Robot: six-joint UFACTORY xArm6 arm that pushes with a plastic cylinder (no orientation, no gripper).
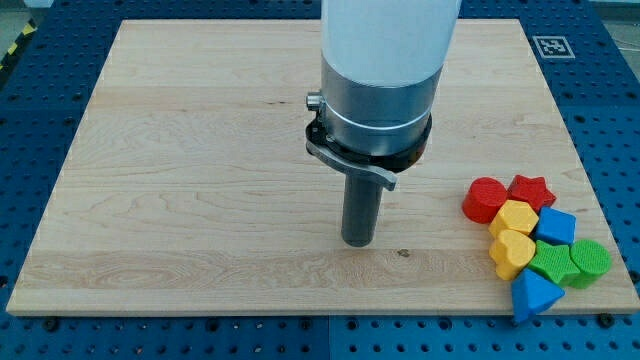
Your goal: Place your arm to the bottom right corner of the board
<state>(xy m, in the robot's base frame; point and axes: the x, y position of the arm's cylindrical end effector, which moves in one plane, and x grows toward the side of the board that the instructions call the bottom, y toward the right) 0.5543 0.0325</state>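
My tip (357,241) rests on the wooden board (180,180) a little right of its middle and toward the view's bottom. The arm's white and metal body rises above it to the view's top. A cluster of blocks lies near the board's bottom right corner, well right of my tip: a red cylinder (485,198), a red star (532,190), a yellow block (514,216), a yellow heart (511,251), a blue block (556,226), a green star (551,263), a green cylinder (589,260) and a blue triangle (534,295). My tip touches none of them.
The board lies on a blue perforated table (610,90). A black-and-white marker tag (552,46) sits at the board's top right corner.
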